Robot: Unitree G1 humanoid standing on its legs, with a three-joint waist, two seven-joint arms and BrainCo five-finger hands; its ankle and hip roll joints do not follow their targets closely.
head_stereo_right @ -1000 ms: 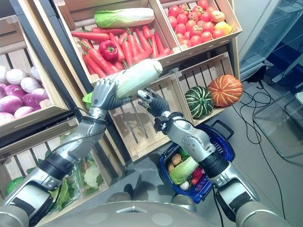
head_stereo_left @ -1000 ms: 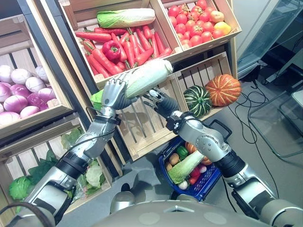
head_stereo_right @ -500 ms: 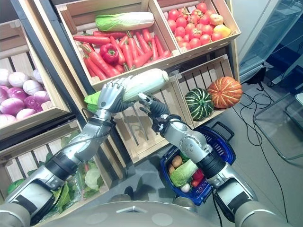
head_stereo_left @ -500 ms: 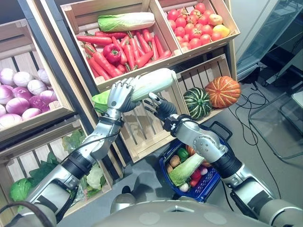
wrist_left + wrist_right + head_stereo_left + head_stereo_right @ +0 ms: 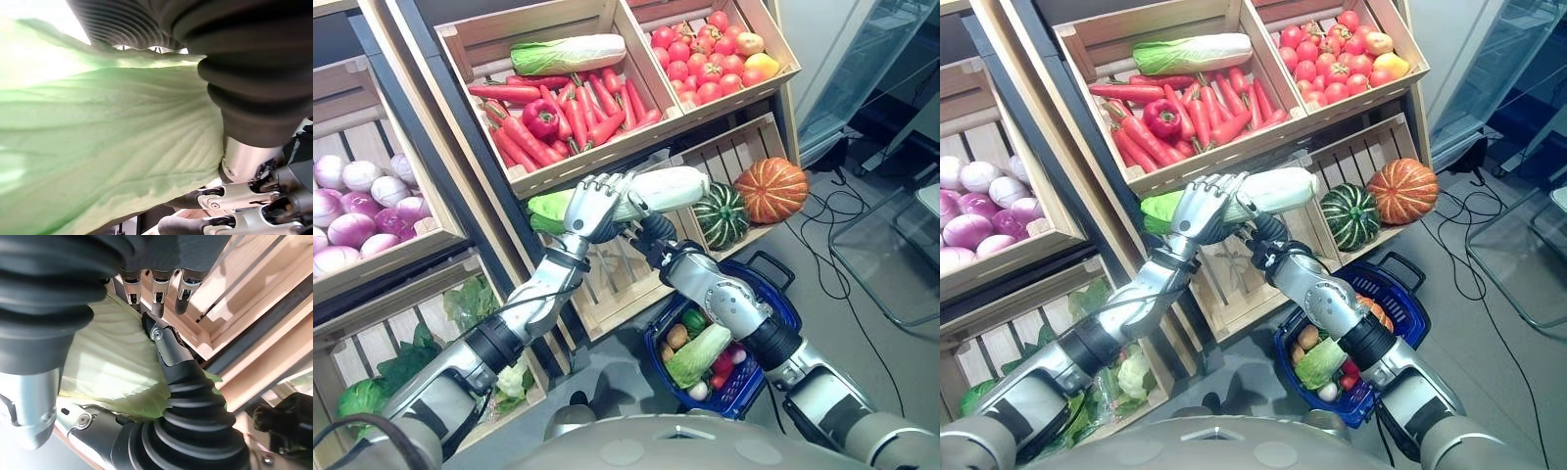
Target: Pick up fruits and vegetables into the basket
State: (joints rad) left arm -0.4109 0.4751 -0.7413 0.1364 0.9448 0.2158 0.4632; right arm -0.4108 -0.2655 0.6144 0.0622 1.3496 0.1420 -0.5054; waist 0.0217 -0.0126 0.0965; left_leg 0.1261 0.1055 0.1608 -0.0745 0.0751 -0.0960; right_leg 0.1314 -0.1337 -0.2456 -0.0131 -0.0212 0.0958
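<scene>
Wooden produce crates (image 5: 607,162) stack up in front of you, grey floor (image 5: 862,352) to the right. Your left hand (image 5: 594,206) is up in front of the lower crate's front edge, fingers curled round a long napa cabbage (image 5: 656,189), held roughly level, green leafy end toward the left, pale end pointing at the striped green squash (image 5: 721,213). Left wrist view confirms it: green ribbed leaf pressed against the palm. Your right hand (image 5: 1260,233) sits just under the cabbage, touching its underside; right wrist view shows its fingers (image 5: 157,293) fairly straight beside the pale leaf, so it reads as open, supporting rather than clamping.

Blue basket (image 5: 781,304) is on the floor below your right forearm, at the foot of the lower crates. It already holds another napa cabbage (image 5: 697,352), plus small round items, red, green, brown and white; can't tell each apart.

Top middle crate: a third napa cabbage (image 5: 570,53) along the back edge, carrots (image 5: 533,137) and a red bell pepper (image 5: 541,116). Top right crate: tomatoes (image 5: 700,64), one yellowish fruit at its right corner. Left crate: purple-white onions (image 5: 357,201). Orange pumpkin (image 5: 771,188) sits just beside the striped squash in the lower right crate. Bottom left crate has leafy greens (image 5: 367,392). No readable labels or writing anywhere.
</scene>
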